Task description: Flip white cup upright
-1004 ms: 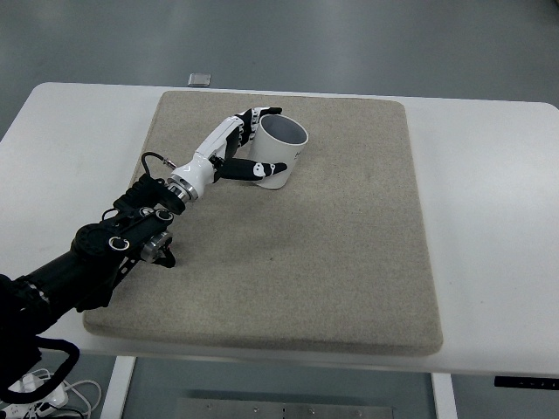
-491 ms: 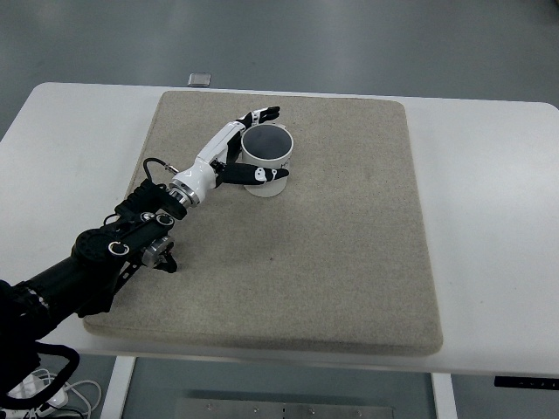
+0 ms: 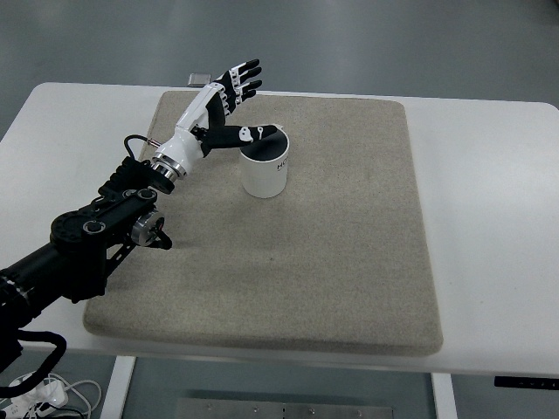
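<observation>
The white cup stood upright on the beige mat, its open mouth facing up and its dark interior visible from above. It sat in the far half of the mat, well clear of the mat's edges. Small dark print showed on the side wall of the cup, too small to read. The left hand was positioned beside the cup, on its far left side, and raised over the far edge of the mat. The hand was spread wide and gripped nothing. Its four fingers, white with black tips, extended together toward the far side of the worktop, apart from the cup. The thumb pointed toward the cup and lay over the far part of the rim; whether it touched the rim could not be determined. The left arm entered from the lower left of the picture, its dark jointed forearm crossing the left part of the mat and ending in a white wrist section. A small flat grey object lay just beyond the far edge of the white worktop, partly behind the hand. The mat covered most of the central worktop, with bare white surface showing on the left and right sides.
</observation>
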